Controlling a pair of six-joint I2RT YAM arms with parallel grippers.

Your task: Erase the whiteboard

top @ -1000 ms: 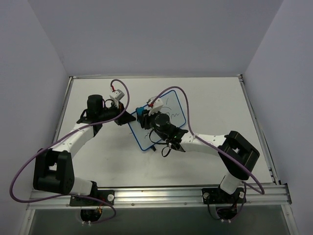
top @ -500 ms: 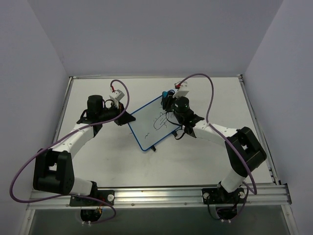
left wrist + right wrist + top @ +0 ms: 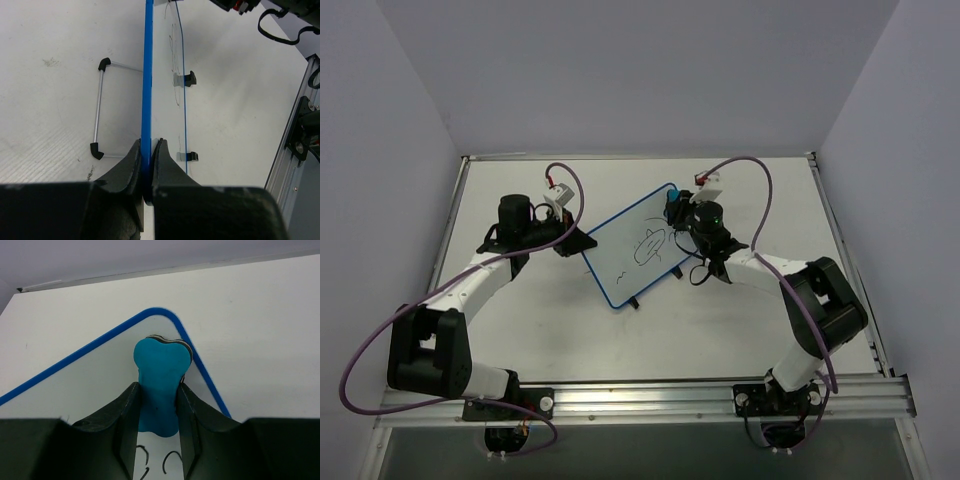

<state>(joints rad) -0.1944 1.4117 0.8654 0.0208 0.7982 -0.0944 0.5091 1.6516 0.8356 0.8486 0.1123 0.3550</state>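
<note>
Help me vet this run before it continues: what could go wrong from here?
The left claw pinches the whiteboard by its thin blue edge only; wiping pressure could twist or slip it.
The eraser in the right claw sits at the board's far corner, so a stroke may catch the frame or run off.
The doodles mid-board could be missed.

Whiteboard (image 3: 617,265) doodle (image 3: 650,243) unreadably small — eraser (image 3: 161,372) base hidden.
</note>
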